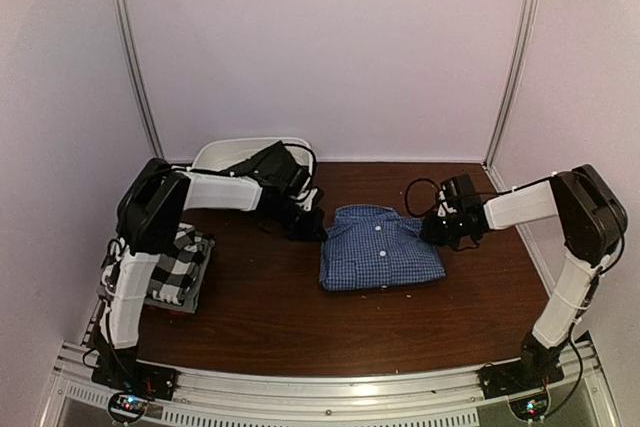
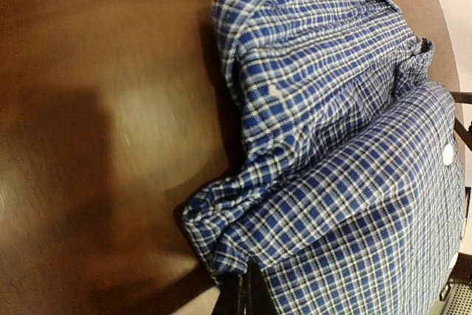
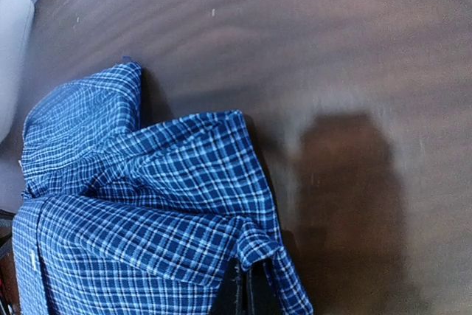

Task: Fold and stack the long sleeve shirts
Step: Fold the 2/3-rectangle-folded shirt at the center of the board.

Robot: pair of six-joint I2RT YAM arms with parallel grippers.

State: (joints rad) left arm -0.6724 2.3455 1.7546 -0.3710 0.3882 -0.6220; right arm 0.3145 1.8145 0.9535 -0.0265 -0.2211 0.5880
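As left gripper [image 1: 306, 223] and right gripper [image 1: 434, 228] sit clamped on the shoulder corners of the folded blue-and-white fine-check cloth shirt [image 1: 380, 250] lying between them — best lift both evenly, keeping the fold square.

A dark brown wooden table [image 1: 280, 332] stands enclosed by plain pale pink walls [image 1: 330, 47] with metal corner posts [image 1: 134, 57]

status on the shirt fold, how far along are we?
Done: the plaid shirt lies folded atop the pile at the left. In hand: the blue check shirt is folded mid-table, left gripper and right gripper each shut on a side edge. Left: letting go of it. Whether the basin holds more shirts cannot be told.
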